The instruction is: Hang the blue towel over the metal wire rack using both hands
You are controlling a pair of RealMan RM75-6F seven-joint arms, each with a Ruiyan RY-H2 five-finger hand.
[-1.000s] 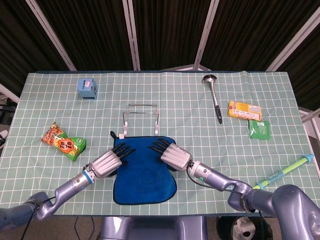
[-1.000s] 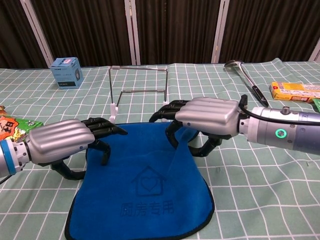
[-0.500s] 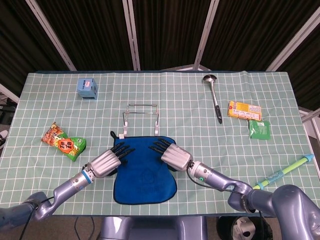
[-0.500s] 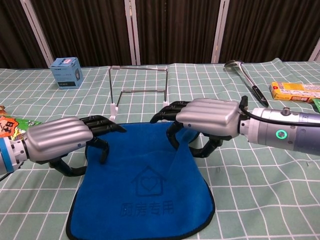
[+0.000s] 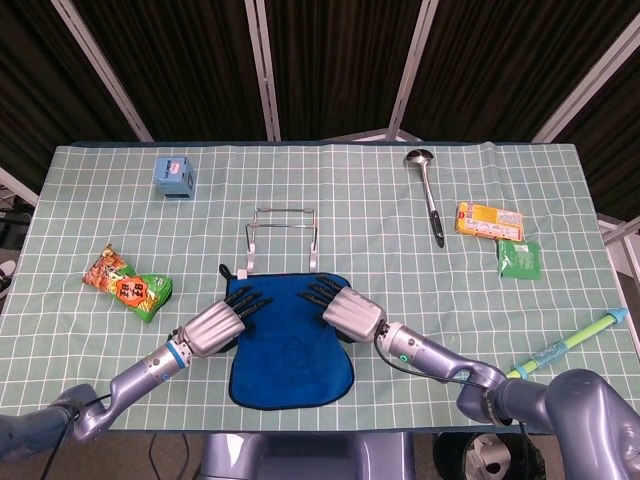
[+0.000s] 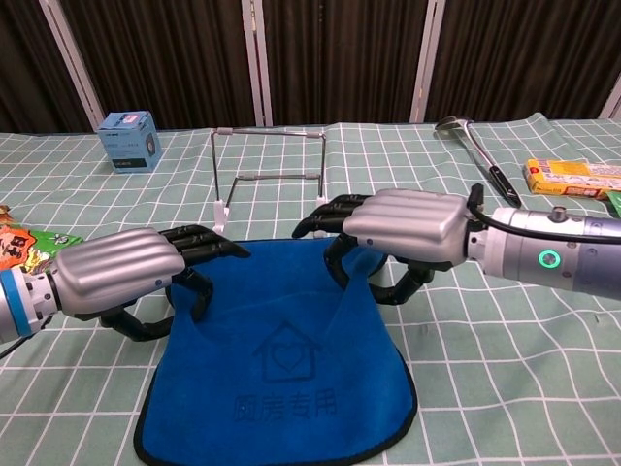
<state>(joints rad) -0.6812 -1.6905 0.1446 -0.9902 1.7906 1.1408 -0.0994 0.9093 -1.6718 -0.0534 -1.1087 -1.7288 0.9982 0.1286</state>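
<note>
Starting at the far left of the desk, there's a snack packet lying flat and a small blue box up near the back edge, both well clear of the action. Moving in, the left hand sits at the towel's near-left top corner, fingers curled over the edge with the thumb tucked beneath; it looks to be pinching that corner, though the contact itself is partly hidden. The blue towel lies on the desk, most of it spread flat toward the robot, its top edge lifted a touch between the two hands. Just behind it stands the metal wire rack, upright, bare, nothing draped on it. On to the right hand: fingers hooked down over the towel's right top corner, thumb under, and the cloth bunches up into that grip, so this one is holding fabric. Further right, a ladle, a yellow packet, a green packet and a green-and-blue stick at the desk's edge.

Progress, by my reading: early. Both corners appear taken, and that's all. The lift, the carry over the top bar and the release are all left to do.
</note>
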